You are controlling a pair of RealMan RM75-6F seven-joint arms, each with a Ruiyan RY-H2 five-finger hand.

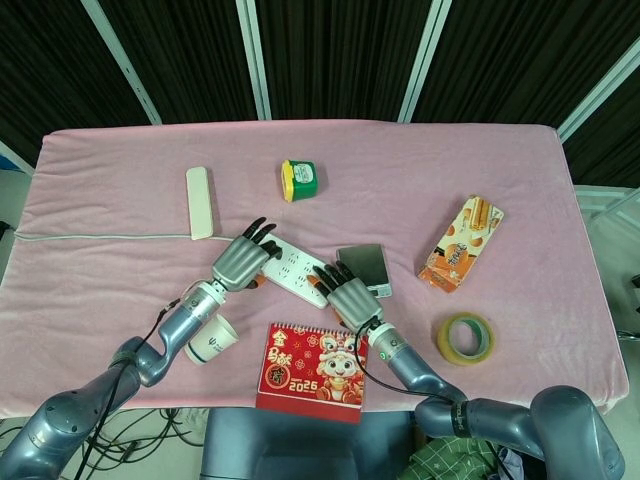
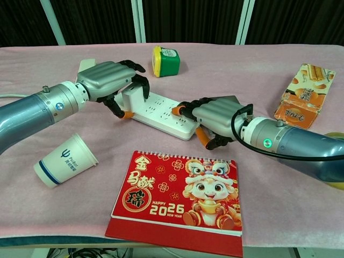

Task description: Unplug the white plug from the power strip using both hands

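A white power strip [image 2: 163, 111] lies at an angle in the middle of the pink table, and is also seen from above [image 1: 293, 269]. A white plug [image 2: 132, 98] stands in its left end. My left hand [image 2: 106, 80] wraps the plug, with fingers curled over its top and far side and the thumb low on the near side. In the head view my left hand [image 1: 243, 262] hides the plug. My right hand [image 2: 216, 116] grips the strip's right end, fingertips on top and thumb against the front edge; the head view shows this hand [image 1: 346, 293] too.
A red 2026 calendar [image 2: 180, 193] lies in front of the strip, with a tipped paper cup [image 2: 64, 160] to its left. A green and yellow tub [image 2: 165, 61], a white bar [image 1: 200, 202], a dark slab [image 1: 363, 268], a snack box [image 2: 302, 97] and a tape roll [image 1: 465, 338] surround them.
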